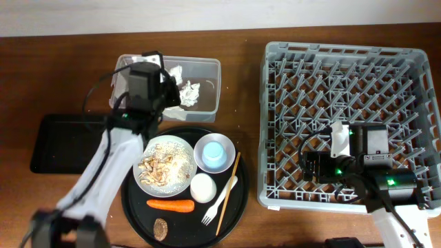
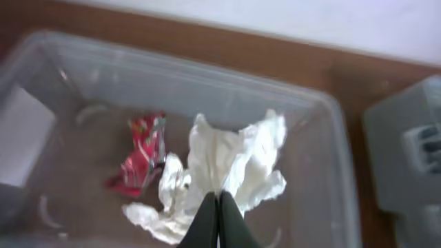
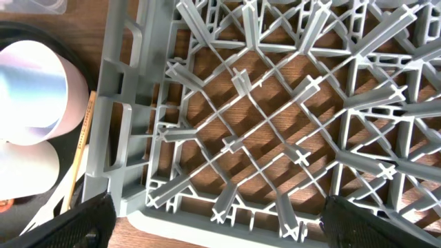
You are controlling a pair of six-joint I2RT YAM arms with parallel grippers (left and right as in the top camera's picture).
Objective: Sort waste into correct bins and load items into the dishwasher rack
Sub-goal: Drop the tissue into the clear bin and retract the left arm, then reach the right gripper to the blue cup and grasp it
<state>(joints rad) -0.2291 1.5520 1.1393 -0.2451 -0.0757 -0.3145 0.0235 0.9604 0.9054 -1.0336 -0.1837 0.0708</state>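
The left gripper has its fingers pressed together, holding nothing, above the crumpled white tissue in the clear plastic tub. The small red wrapper lies on the tub floor just beside the tissue. To the left of the tub, the shallow black rectangular tray sits on the table.

The right gripper hangs over the dishwasher rack near its left front corner, fingers spread wide and holding nothing.

Between the two arms sits a large round black tray. On it are the white plate with the beige food scraps, the pale pink bowl with the light blue cup standing in it, and the white cup. The orange carrot and the small brown lump lie near the tray's front. The white plastic fork and the thin wooden stick lie side by side at its right.
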